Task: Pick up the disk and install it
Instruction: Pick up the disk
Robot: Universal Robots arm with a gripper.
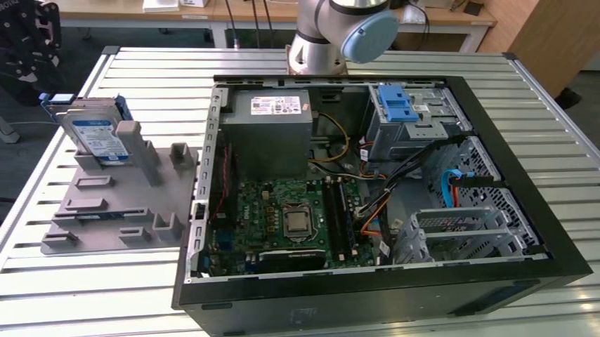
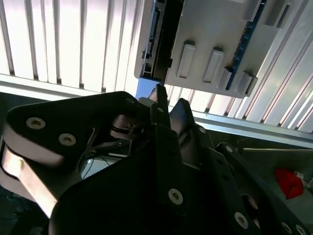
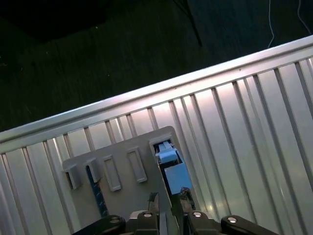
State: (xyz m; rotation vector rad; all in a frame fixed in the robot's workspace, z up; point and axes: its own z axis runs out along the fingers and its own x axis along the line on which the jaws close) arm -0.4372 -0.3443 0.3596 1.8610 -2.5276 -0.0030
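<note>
The disk point(image 1: 97, 135) stands on edge in a grey slotted holder point(image 1: 112, 207) on the slatted table, at the exterior view's left. It is silver with a blue-and-white label and blue side rails. In the first wrist view the disk's blue rail end point(image 3: 172, 169) sticks out of the holder point(image 3: 122, 156), and my gripper point(image 3: 169, 198) hangs just short of it. In the second wrist view the disk's dark edge point(image 2: 159, 39) lies beyond my gripper point(image 2: 169, 102). The fingers are open by a narrow gap and hold nothing.
An open black computer case point(image 1: 525, 270) lies flat at mid-table, with a grey power-supply box point(image 1: 272, 119), a motherboard point(image 1: 291, 217) and a metal drive cage with a blue latch point(image 1: 401, 105). The arm's base point(image 1: 328, 35) stands behind the case. The table edge point(image 3: 98, 112) runs close to the holder.
</note>
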